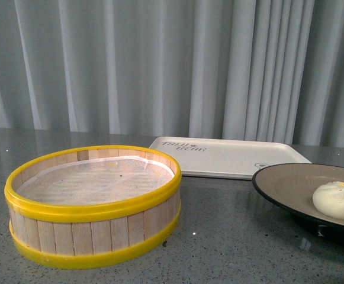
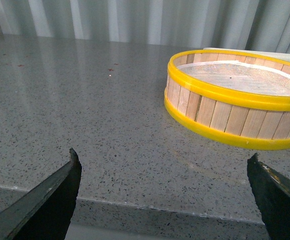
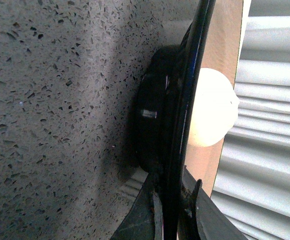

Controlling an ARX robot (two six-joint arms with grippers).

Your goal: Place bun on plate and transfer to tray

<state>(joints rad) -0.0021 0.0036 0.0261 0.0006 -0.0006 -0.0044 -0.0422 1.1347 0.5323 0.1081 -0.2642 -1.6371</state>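
Right gripper is pinching the plate by its black rim, bun sitting on it; left gripper is hanging spread wide above the table.

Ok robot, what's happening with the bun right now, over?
Left hand open, holding nothing. Right hand shut on plate rim. Bun sits on plate. Tray beyond it; steamer off to the left, not blocking.

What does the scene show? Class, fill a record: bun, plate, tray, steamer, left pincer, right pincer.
bun: on the plate
plate: right of the steamer, rim gripped
tray: behind plate and steamer, flat on the table
steamer: wooden, yellow rims, no bun inside
left pincer: open, over the table
right pincer: shut on the plate's rim
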